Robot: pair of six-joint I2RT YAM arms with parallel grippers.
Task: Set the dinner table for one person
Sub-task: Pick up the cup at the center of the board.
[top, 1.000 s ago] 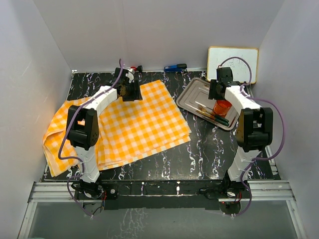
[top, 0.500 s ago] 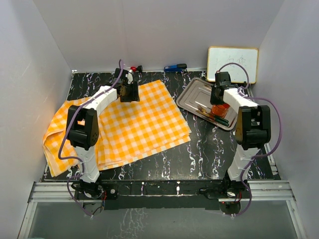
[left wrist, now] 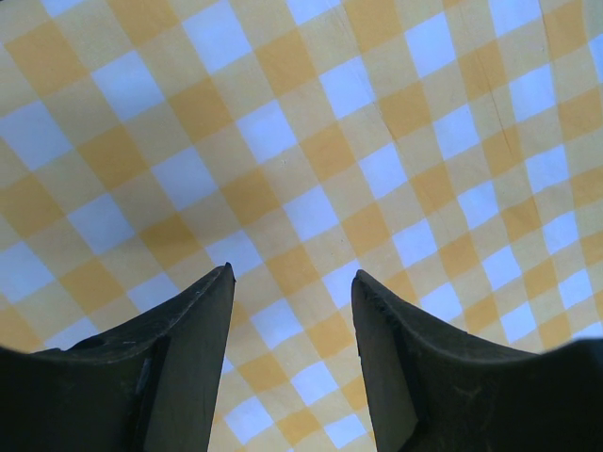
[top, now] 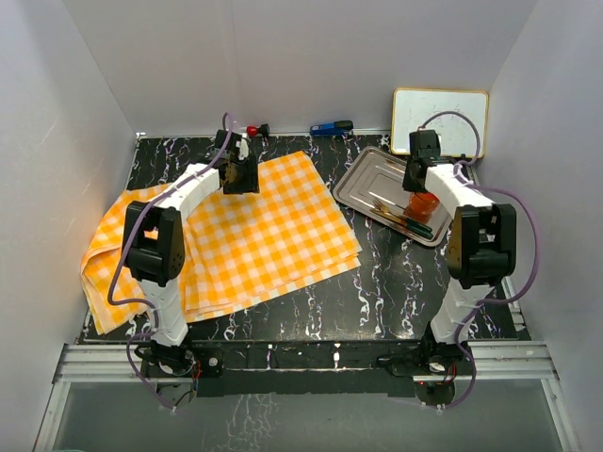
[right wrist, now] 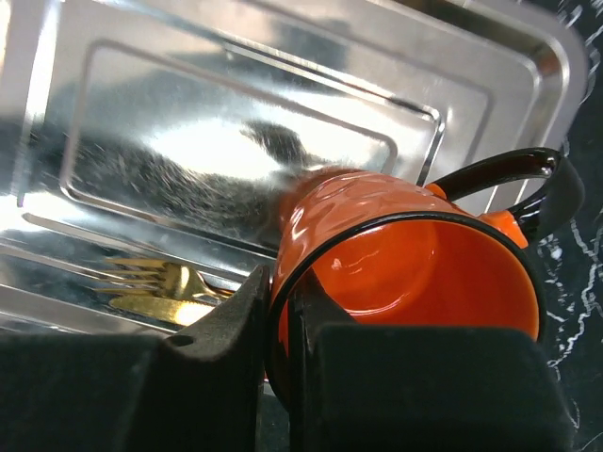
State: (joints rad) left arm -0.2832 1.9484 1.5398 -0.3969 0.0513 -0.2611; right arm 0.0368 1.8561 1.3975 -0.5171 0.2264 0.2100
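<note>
Right gripper (right wrist: 281, 294) is clamped tight on the wall of the glossy orange mug (right wrist: 405, 264), one finger outside, one inside the black rim, with the black handle out on the far side from the fingers. Whether the mug has left the tray floor, I cannot tell. Beneath it lies the rectangular steel tray (right wrist: 236, 141), and a gold fork (right wrist: 174, 281) with more cutlery sits just beside the mug, close to the fingers.

Over to the left gripper (left wrist: 292, 278): jaws about half apart, nothing between them, hanging above the orange-and-white checked cloth (left wrist: 311, 141) near its far edge.

A second ago the right jaws stood apart at the mug; now they have closed on it. The left gripper has slid slightly left along the cloth.

The large black marble-veined dinner table (top: 396, 282) carries it all. The tray sits toward its far right corner, and the cloth covers its left half out to the left edge. A small whiteboard (top: 441, 118) leans at the far right corner, and a blue object (top: 332, 126) lies on the far edge. Bare tabletop shows between cloth and tray and along the near edge.
</note>
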